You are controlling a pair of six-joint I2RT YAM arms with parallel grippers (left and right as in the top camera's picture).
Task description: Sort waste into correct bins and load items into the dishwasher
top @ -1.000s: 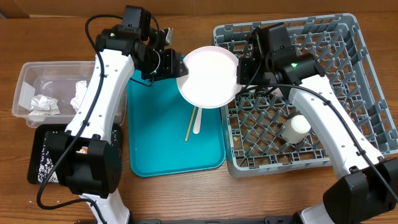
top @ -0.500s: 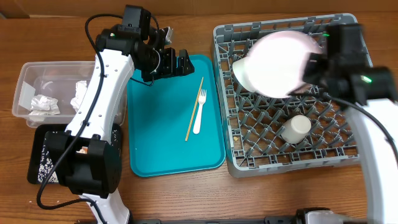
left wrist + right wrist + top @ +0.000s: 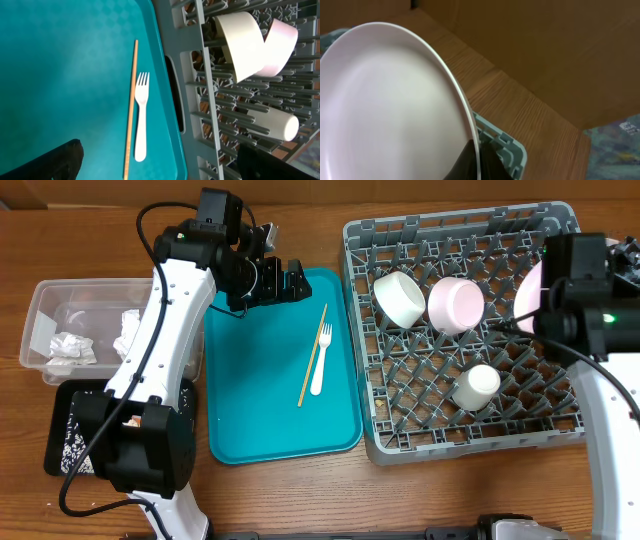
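My right gripper (image 3: 548,292) is shut on the rim of the pale pink plate (image 3: 528,298), which it holds on edge over the right side of the grey dish rack (image 3: 400,442). In the right wrist view the plate (image 3: 395,100) fills the left and my fingers (image 3: 479,161) pinch its edge above a rack corner (image 3: 507,146). My left gripper (image 3: 285,280) is open and empty over the teal tray's far end. The white fork (image 3: 320,365) and the chopstick (image 3: 311,358) lie on the tray. In the left wrist view they show as fork (image 3: 141,116) and chopstick (image 3: 131,110).
Two bowls (image 3: 400,295) (image 3: 455,302) and a small white cup (image 3: 476,387) sit in the rack. The teal tray (image 3: 250,410) lies between the arms. A clear tub (image 3: 45,300) with white napkins (image 3: 72,345) and a black tray (image 3: 60,430) with crumbs are at the left.
The plate left the spot above the teal tray. My right arm carried it rightward across the rack to the rack's right side. The left arm stayed put, open.
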